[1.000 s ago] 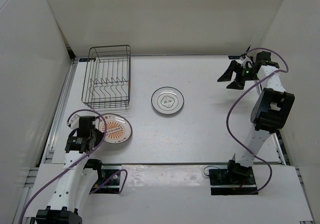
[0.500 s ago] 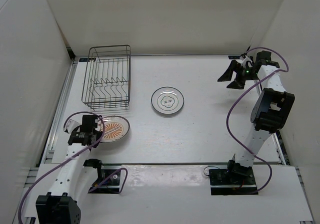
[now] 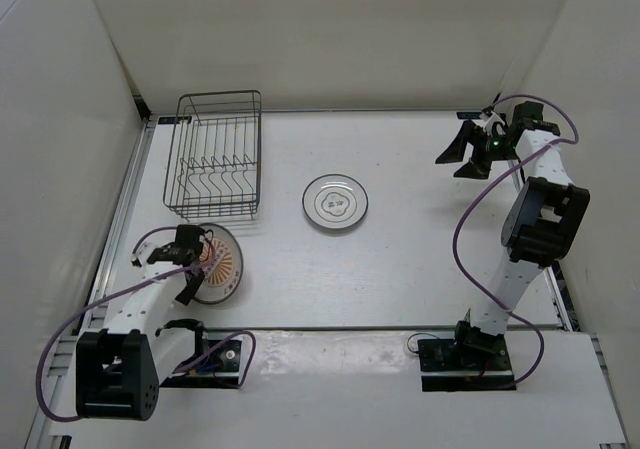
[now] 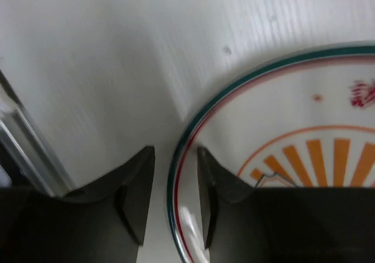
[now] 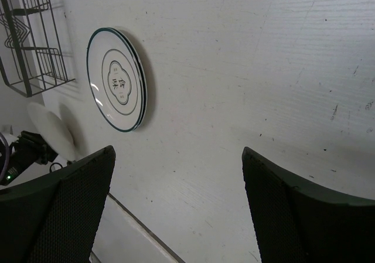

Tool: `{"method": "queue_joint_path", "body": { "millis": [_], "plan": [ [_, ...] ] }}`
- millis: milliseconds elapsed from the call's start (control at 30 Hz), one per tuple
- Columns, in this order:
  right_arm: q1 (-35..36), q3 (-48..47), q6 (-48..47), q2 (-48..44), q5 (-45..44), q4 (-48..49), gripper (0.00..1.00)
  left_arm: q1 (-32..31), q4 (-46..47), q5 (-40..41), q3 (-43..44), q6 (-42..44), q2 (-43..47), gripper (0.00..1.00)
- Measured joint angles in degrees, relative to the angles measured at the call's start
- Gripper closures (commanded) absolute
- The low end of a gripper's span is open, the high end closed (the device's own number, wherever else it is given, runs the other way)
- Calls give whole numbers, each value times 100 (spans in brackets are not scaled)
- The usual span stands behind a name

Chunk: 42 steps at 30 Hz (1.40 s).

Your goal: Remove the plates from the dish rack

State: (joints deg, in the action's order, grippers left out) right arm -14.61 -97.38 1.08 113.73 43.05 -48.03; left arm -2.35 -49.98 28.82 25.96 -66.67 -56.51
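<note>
Left wrist: left fingers parted, orange-patterned plate rim between them.

Robotics lab: white-walled test enclosure

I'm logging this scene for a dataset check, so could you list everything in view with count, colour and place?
dish rack: one, dark wire, far left of the table, no plates in it
white plates: apparently two stacked, dark rims, flat at mid-table
orange-patterned plate: one, near left, in front of the rack
table: one, white
left gripper: one, black, open, straddling the orange-patterned plate's rim
right gripper: one, black, open, far right, holding nothing
</note>
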Motion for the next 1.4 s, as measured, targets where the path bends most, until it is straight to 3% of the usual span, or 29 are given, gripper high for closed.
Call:
{"method": "queue_joint_path", "body": {
  "millis": [600, 1400],
  "plan": [
    [0, -2, -2, 2, -2, -26, 10, 0, -745, 138, 385, 269, -730, 54],
    [0, 0, -2, 2, -118, 17, 10, -26, -927, 57, 997, 627, -675, 53]
  ]
}}
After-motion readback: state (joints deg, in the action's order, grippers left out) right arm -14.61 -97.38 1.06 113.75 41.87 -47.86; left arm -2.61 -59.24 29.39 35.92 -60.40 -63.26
